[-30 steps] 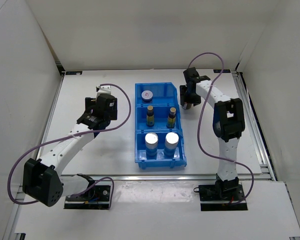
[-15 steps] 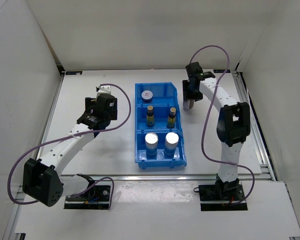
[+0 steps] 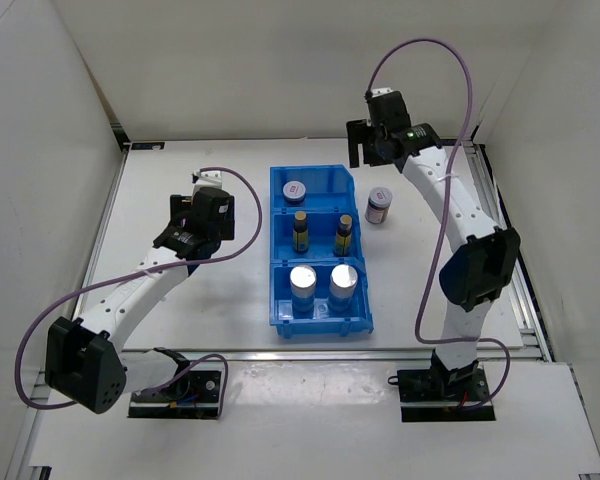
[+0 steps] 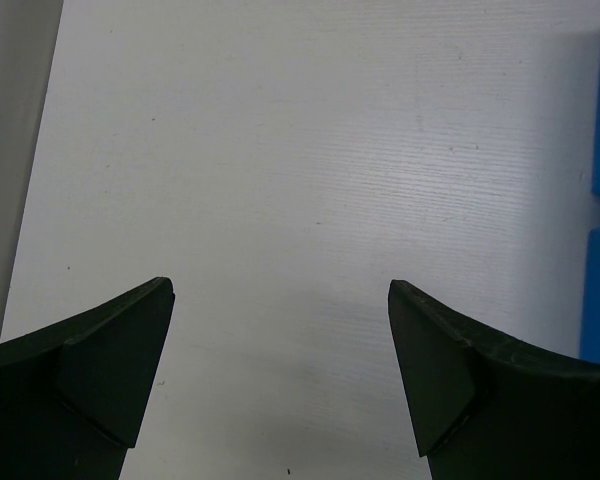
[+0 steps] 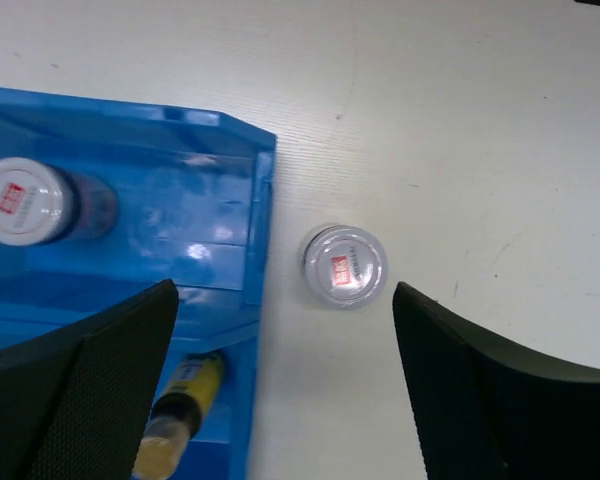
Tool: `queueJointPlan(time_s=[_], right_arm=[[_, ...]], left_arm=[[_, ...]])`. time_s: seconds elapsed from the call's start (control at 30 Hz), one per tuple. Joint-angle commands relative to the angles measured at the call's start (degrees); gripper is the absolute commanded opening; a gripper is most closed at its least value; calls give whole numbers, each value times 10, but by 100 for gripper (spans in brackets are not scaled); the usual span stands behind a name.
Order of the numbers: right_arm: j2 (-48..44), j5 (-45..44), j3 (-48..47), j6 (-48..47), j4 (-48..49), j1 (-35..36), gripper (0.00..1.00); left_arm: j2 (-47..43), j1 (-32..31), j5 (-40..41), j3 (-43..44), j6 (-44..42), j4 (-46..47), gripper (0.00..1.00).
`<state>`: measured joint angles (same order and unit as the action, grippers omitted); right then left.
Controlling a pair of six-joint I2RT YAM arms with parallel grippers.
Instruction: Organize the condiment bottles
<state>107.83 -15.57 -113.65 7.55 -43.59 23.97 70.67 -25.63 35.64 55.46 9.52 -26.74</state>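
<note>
Since a second ago the right arm has risen from the short jar [image 3: 379, 206] and swung to the upper part of the overhead view. The jar, which was then under the gripper, now stands alone and upright on the table [image 3: 240, 300], just beside the right wall of the blue bin [image 3: 320, 322] but outside it.

The right gripper [image 5: 283, 298] is released. Its fingers are wide apart with nothing between them, and in its own camera the jar's pale lid shows well below. The left gripper [image 4: 280, 290] has not moved; it is also spread and empty, over bare table to the left of the bin.

Inside the bin, the second jar [image 3: 295, 190] sits in the left half of the top compartment. The slim yellow-labelled bottles [image 3: 301, 231] stand in the middle one and the white cylinders [image 3: 303, 284] in the bottom one.

To my eye only the outside jar is left to place, probably next to its twin.

The risk is the closeness to the bin. If the gripper comes down again, the finger on the bin side may strike the wall, push the bin, or tip the jar. A jar lifted too low could also catch the rim and fall.
</note>
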Motion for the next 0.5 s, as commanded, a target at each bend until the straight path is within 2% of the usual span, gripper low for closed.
queueJointPlan(time_s=[0.0, 0.2, 0.47], right_arm=[[33, -14, 18, -3, -12, -27, 92], [83, -8, 38, 7, 1, -46, 98], [133, 26, 64, 28, 23, -64, 97]], left_arm=[[-19, -2, 7, 18, 6, 3, 99], [-13, -2, -5, 18, 6, 3, 99], [4, -2, -10, 18, 6, 3, 99]])
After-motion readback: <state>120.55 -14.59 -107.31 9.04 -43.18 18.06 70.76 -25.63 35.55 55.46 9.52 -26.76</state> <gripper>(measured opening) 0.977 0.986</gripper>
